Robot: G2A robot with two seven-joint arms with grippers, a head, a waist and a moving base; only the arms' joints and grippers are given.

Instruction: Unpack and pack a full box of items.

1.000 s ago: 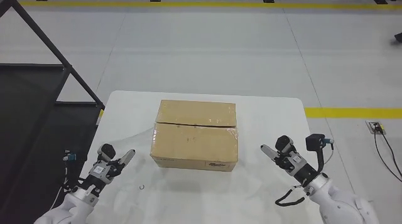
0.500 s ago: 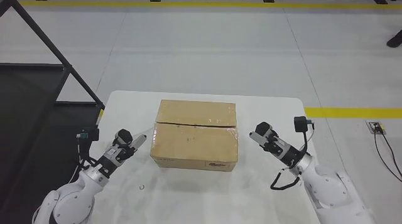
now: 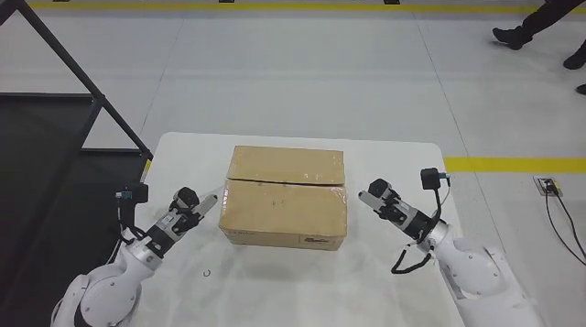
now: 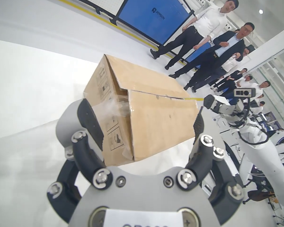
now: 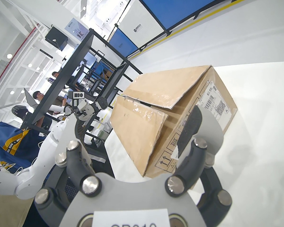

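We see the cardboard box [image 3: 285,197] mid-frame in the top view, on the white table [image 3: 394,167], flaps shut along a slit seam. The left gripper [image 3: 207,202] and right gripper [image 3: 365,196] flank its short ends, fingers apart. We judge it stiff and probably heavy: take the flap edges

A cardboard box [image 3: 286,197] with its flaps down sits on the white table [image 3: 394,167], the left gripper [image 3: 202,201] just beside one short end, the right gripper [image 3: 370,194] beside the other.
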